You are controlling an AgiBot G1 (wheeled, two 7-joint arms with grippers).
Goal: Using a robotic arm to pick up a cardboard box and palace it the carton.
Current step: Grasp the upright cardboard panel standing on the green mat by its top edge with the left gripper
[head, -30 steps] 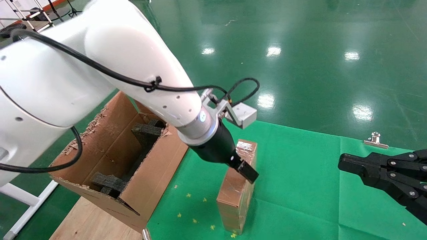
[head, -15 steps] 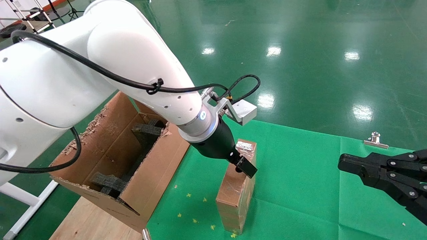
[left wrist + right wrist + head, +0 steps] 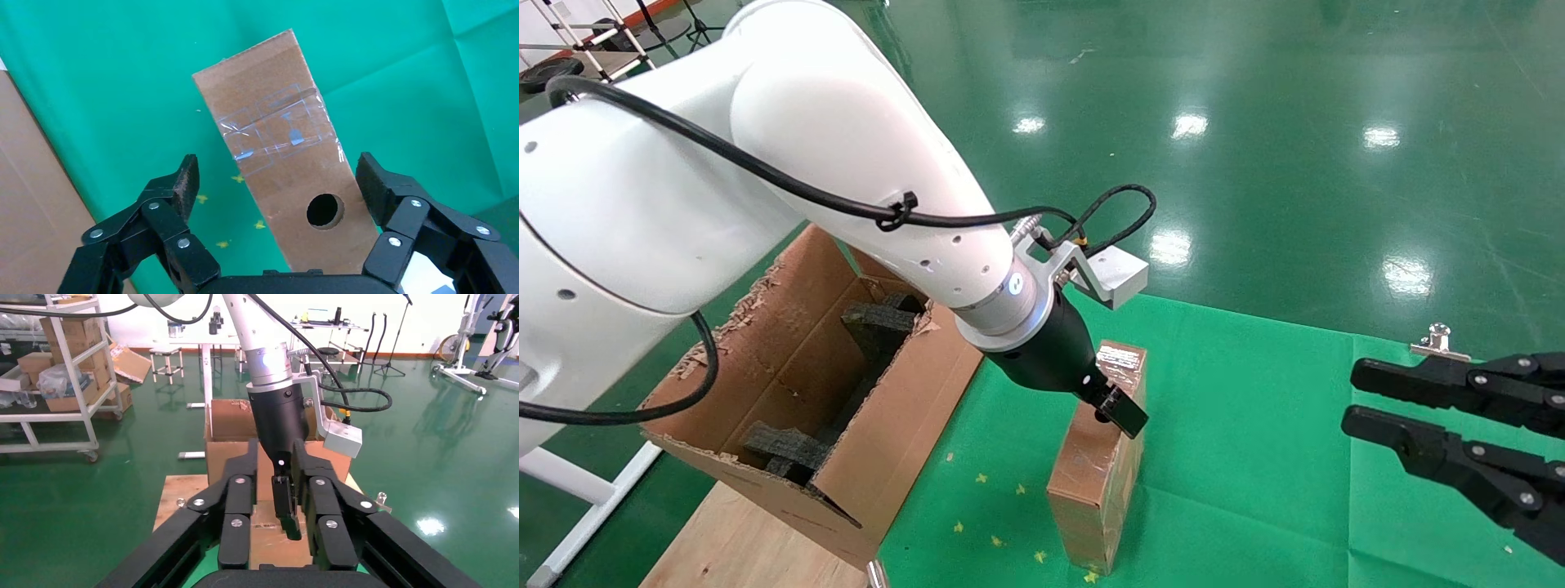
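The cardboard box [image 3: 1097, 457] is seen standing on its narrow side on the green cloth [image 3: 1254, 457], just beside the carton [image 3: 789, 392]. The left gripper [image 3: 278, 187] of the robotic arm [image 3: 789, 163] is placed over the box's top edge; its jaws are apart on both sides, not touching. The right gripper [image 3: 1365, 396] is held farther right above the cloth, its jaws apart.
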